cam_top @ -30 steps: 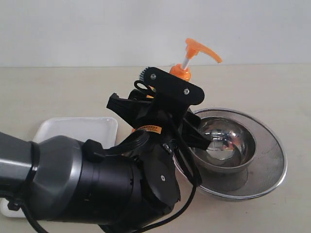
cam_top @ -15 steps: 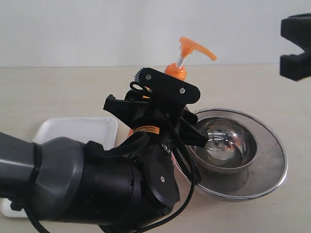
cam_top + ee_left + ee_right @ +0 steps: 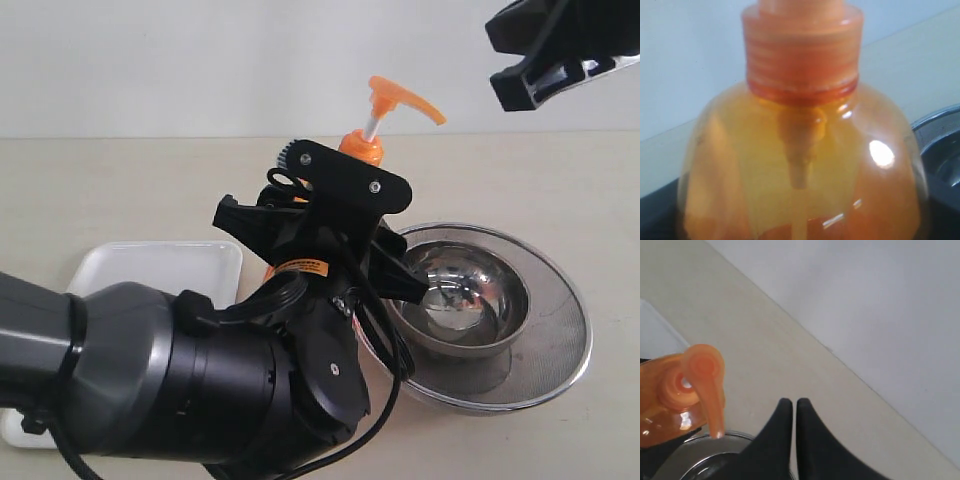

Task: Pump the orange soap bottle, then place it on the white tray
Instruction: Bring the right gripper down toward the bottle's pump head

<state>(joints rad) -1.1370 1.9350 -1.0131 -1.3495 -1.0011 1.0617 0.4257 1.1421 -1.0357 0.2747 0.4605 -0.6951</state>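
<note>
1. Currently clamps bottle (image 3: pixel 362 150) in left fingers (image 3: pixel 405 280), between tray (image 3: pixel 150 262) and bowl (image 3: pixel 480 290); could tilt or slip under an off-centre push.
2. Holds right fingers (image 3: pixel 782 425) together, clear of pump (image 3: pixel 400 100); could glance off its spout.

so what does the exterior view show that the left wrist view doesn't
Only the exterior view: the white tray, the pump head, the left arm and the right arm. Only the left wrist view: the dip tube inside the orange soap bottle. Both: the bottle's ribbed collar, an edge of the mesh strainer, the tabletop.
</note>
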